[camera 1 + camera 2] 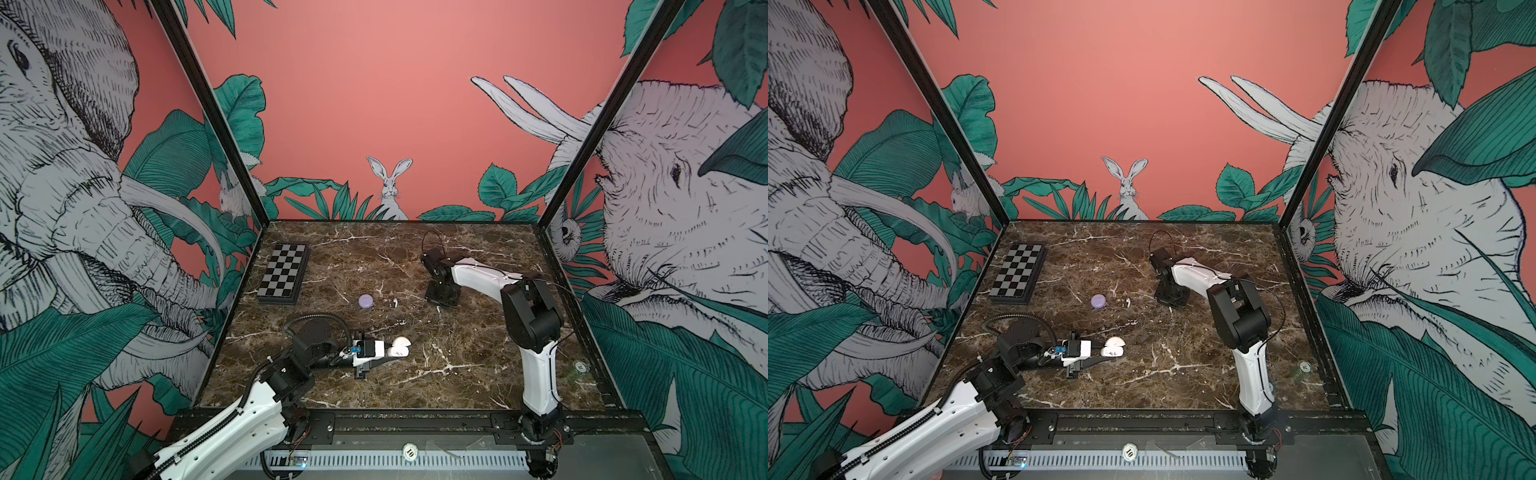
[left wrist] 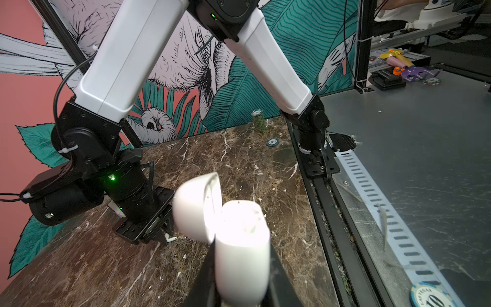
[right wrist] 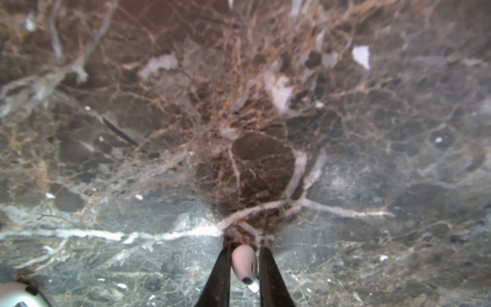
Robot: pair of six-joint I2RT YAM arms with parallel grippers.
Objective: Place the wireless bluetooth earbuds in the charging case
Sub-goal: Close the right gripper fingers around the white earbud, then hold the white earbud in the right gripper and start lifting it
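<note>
Tightly clamped in the left gripper point(image 2: 240, 276): the white charging case point(image 1: 399, 352), lid flipped open, in front of the lilac case point(image 1: 366, 301), toward the near edge of the table point(image 1: 457, 340). Between the still-closing fingers of the right gripper point(image 3: 244, 249), down at the table further right of the lilac case: a pale earbud point(image 3: 244, 263). Loose on the table just right of the lilac case: a white earbud point(image 1: 393, 301).
</note>
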